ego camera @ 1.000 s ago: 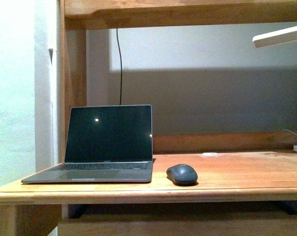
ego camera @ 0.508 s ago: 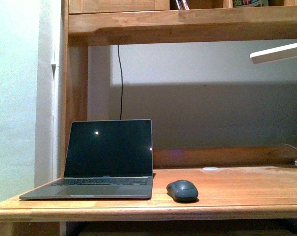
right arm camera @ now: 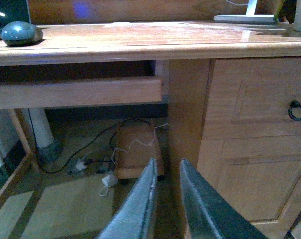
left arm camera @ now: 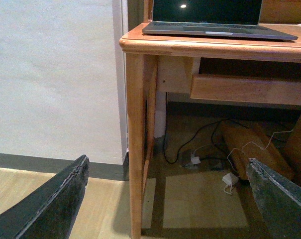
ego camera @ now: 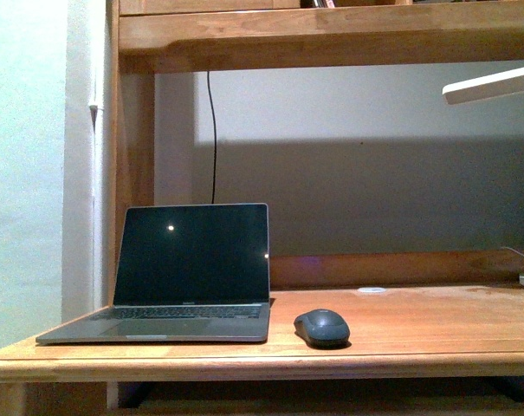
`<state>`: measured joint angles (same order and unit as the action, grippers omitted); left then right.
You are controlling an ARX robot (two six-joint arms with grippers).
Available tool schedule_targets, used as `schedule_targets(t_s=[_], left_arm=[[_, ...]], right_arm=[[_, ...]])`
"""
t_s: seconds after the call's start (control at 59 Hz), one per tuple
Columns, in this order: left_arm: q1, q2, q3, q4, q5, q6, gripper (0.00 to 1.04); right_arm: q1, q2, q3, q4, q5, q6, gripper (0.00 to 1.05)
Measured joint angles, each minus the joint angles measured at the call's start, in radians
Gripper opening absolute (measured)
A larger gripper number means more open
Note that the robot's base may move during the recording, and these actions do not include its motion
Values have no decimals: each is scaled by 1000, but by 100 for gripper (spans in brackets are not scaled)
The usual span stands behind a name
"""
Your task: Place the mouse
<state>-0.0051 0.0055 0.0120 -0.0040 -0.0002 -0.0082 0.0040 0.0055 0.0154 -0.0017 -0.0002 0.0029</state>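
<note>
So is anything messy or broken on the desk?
No, nothing stands out on the desk. The laptop stands open with a dark screen, and the mouse sits flat beside it, apart. Only the cables on the floor underneath are tangled.

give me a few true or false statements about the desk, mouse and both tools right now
1. The mouse lies on the desk beside the laptop, on the robot's right of it. True.
2. The laptop lid is shut. False: it stands open, screen dark.
3. The right tool holds the mouse. False: it hangs below the desktop with nothing between its nearly closed fingers.
4. The left tool is open wide. True.
5. Cables lie on the floor under the desk. True.
</note>
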Motion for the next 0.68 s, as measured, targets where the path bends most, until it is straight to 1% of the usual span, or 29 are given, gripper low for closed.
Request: schedule_targets(t_s=[0.034, 0.051, 0.119, 0.356, 0.373, 0.441, 0.678], left_arm=[[0, 0, 0, 0, 0, 0, 97], [0, 0, 0, 0, 0, 0, 97], [0, 0, 0, 0, 0, 0, 97], [0, 0, 0, 0, 0, 0, 97], [0, 0, 0, 0, 0, 0, 97], [0, 0, 0, 0, 0, 0, 97], [0, 0, 0, 0, 0, 0, 97]], right_arm=[[0, 0, 0, 0, 0, 0, 41], [0, 0, 0, 0, 0, 0, 46], [0, 0, 0, 0, 0, 0, 60], [0, 0, 0, 0, 0, 0, 98], [0, 0, 0, 0, 0, 0, 99], [0, 0, 0, 0, 0, 0, 97], [0, 0, 0, 0, 0, 0, 97]])
